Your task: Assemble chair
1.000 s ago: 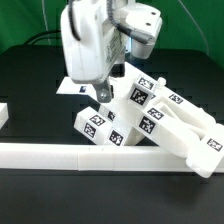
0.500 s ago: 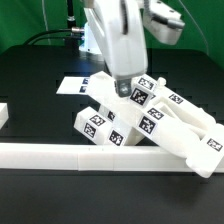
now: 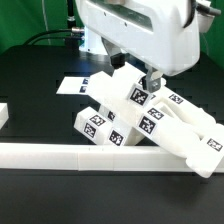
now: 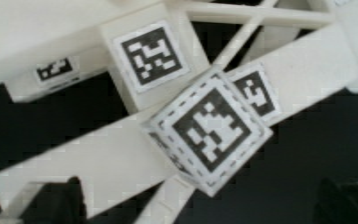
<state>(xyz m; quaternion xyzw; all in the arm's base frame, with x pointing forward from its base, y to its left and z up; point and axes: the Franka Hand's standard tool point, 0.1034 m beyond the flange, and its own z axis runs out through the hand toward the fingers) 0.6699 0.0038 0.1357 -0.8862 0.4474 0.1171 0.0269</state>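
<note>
The chunky white plastic chair (image 3: 150,120), covered in black-and-white square tags, leans against the long white border rail (image 3: 90,157), directly beneath the released, wide-spread two-finger gripper (image 3: 140,75).

Arm shifts slightly to the exterior view's right and now fills the upper right of frame. Gripper (image 3: 140,75) ends up above roughly the middle of the chair (image 3: 150,120) pile, where a second ago it hung over the pile's left end. Left-hand tagged blocks are uncovered now.
</note>
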